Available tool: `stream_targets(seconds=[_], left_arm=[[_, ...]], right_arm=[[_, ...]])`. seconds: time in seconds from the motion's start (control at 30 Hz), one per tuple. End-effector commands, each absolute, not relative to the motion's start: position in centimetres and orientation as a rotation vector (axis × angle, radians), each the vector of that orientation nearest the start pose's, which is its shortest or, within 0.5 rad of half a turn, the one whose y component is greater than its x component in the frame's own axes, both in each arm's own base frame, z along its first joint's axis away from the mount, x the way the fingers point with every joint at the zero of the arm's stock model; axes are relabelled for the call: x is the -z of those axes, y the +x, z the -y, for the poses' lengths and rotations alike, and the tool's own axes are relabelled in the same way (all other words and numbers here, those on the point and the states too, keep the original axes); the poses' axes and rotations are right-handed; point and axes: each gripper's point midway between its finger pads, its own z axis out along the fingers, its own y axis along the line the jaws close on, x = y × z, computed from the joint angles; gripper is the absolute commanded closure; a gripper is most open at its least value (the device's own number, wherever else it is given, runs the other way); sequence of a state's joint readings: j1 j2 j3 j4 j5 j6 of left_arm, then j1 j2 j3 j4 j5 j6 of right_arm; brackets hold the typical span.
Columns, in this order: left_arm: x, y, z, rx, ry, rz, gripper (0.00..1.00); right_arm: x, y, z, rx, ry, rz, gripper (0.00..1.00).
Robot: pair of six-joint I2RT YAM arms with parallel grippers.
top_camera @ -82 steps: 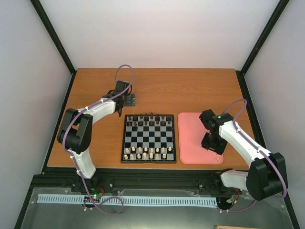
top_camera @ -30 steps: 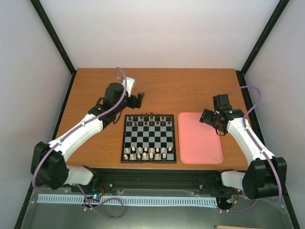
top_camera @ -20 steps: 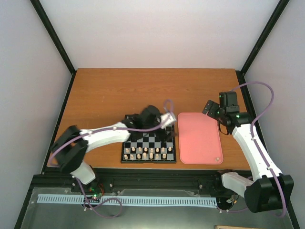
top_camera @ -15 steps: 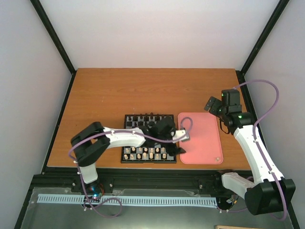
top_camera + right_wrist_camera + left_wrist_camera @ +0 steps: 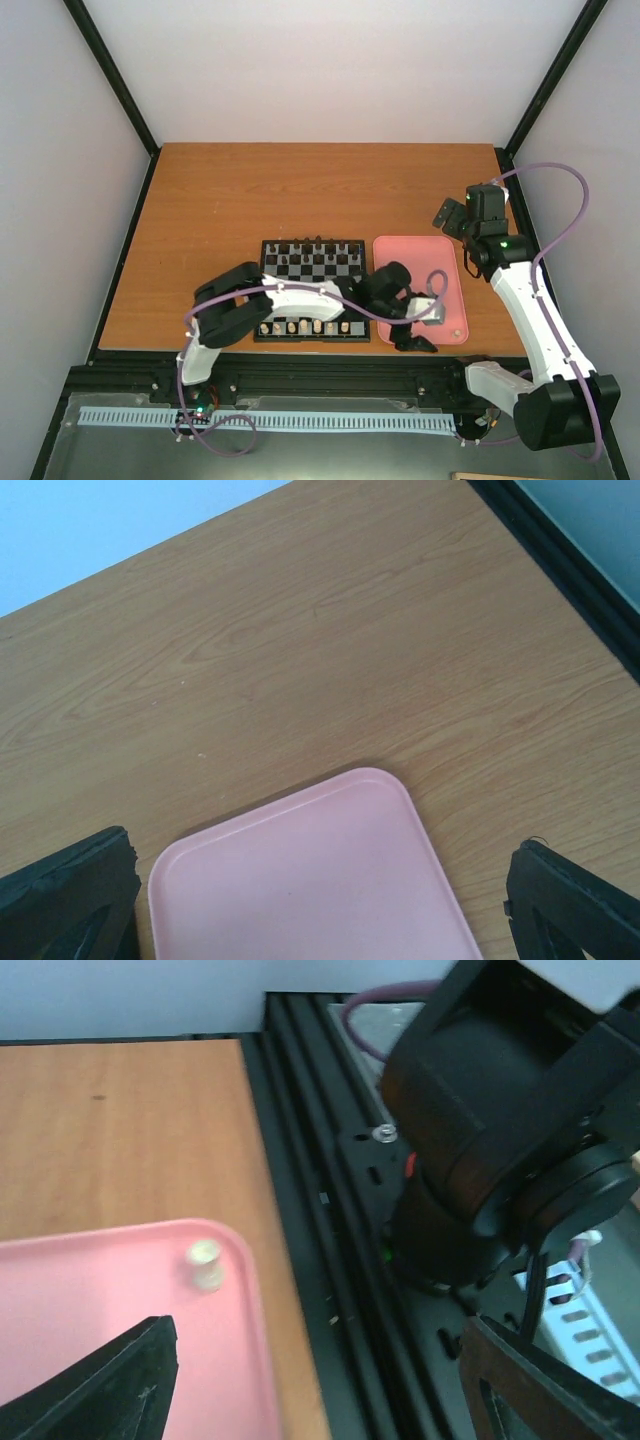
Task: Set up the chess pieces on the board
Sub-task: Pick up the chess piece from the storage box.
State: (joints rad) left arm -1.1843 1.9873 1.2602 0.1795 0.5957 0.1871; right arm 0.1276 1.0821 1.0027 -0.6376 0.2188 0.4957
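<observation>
Pale chess piece (image 5: 205, 1263) stands on pink tray (image 5: 80, 1290), ahead of left claw (image 5: 318, 1345).

Table (image 5: 200, 200): board (image 5: 312, 262) at centre front, tray (image 5: 440, 260) just beside it on the right. Pieces (image 5: 302, 326) stand in rows along the board's near and far edges. One piece (image 5: 204, 1264) stands in the tray's near-right corner, close to the rim. Left arm (image 5: 300, 296) lies across the board's near half, reaching over the tray.

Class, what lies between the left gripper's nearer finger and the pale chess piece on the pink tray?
Nothing but bare pink tray. The left wrist view shows that stretch between a finger of the left gripper and the chess piece.
</observation>
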Motion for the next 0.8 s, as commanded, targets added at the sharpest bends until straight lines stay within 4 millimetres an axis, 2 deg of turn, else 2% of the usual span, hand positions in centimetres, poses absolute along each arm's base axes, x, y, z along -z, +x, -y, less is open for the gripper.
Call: stream_targets(seconds=[0.0, 0.1, 0.33, 0.47, 0.57, 0.63, 0.77], left_arm=[[-12.7, 7.0, 56.2, 1.318, 1.803, -1.329, 0.21], [-11.9, 6.7, 57.6, 1.343, 1.827, -1.314, 0.23], [-8.6, 8.0, 60.2, 1.296, 1.833, -1.351, 0.29], [-7.7, 9.0, 59.7, 1.276, 1.848, -1.38, 0.3], [-8.4, 11.2, 59.1, 1.274, 1.796, -1.395, 0.31], [-7.9, 12.3, 59.0, 1.254, 1.79, -1.421, 0.31], [-7.4, 13.0, 59.6, 1.22, 1.778, -1.437, 0.34]], right_arm=[[-26.0, 32.7, 1.0, -0.012, 0.521, -2.099, 0.0], [-27.0, 31.9, 1.6, 0.02, 0.514, -2.066, 0.0], [-27.6, 29.9, 3.0, 0.094, 0.53, -2.014, 0.0], [-27.7, 29.9, 2.9, 0.091, 0.523, -2.013, 0.0], [-27.5, 30.3, 2.8, 0.084, 0.521, -2.017, 0.0], [-27.3, 30.5, 2.6, 0.079, 0.517, -2.02, 0.0], [-26.6, 31.1, 2.3, 0.075, 0.51, -2.049, 0.0]])
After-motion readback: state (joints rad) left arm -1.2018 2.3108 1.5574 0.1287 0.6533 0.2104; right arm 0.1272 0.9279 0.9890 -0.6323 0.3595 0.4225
